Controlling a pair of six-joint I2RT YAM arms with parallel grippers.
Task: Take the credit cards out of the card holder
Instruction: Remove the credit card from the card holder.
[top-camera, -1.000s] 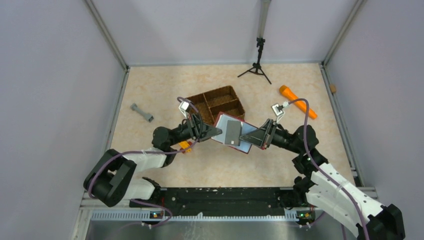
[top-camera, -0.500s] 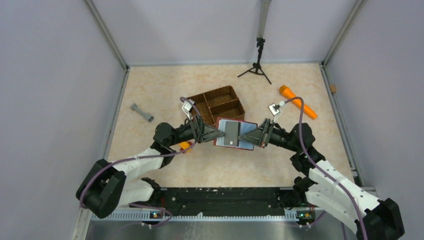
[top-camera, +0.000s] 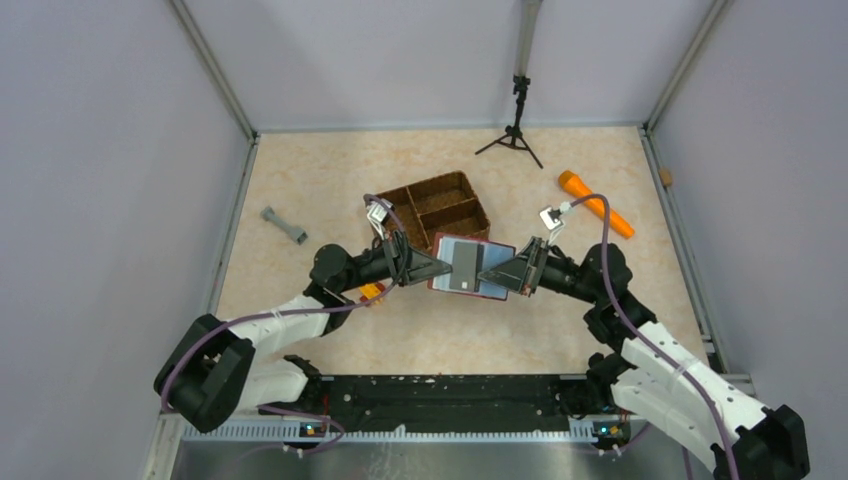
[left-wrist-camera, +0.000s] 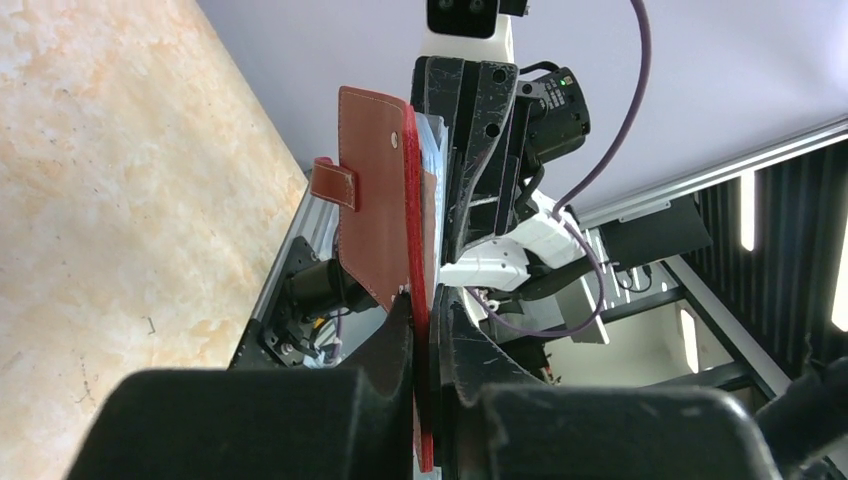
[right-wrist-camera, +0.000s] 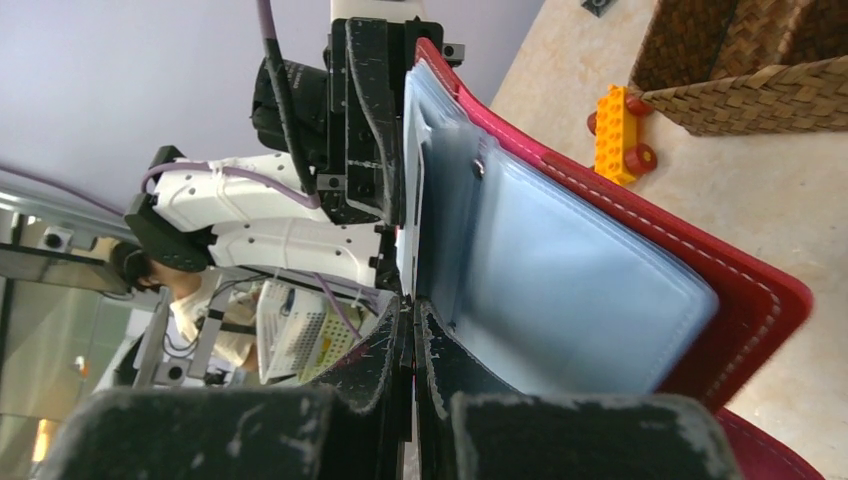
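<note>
Left end effector (top-camera: 438, 266) pinches the left edge of the open card holder (top-camera: 485, 249) and right end effector has its tips at the dark grey card near the middle, long axis running between them

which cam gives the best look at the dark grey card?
Top external: the dark grey card shows face-up on the open card holder. Left wrist shows only the holder's red outside, nearly edge-on; right wrist shows its pale blue pockets, no card face that I can make out.

White-and-black arms (top-camera: 670, 385), purple cables (right-wrist-camera: 272, 55)
</note>
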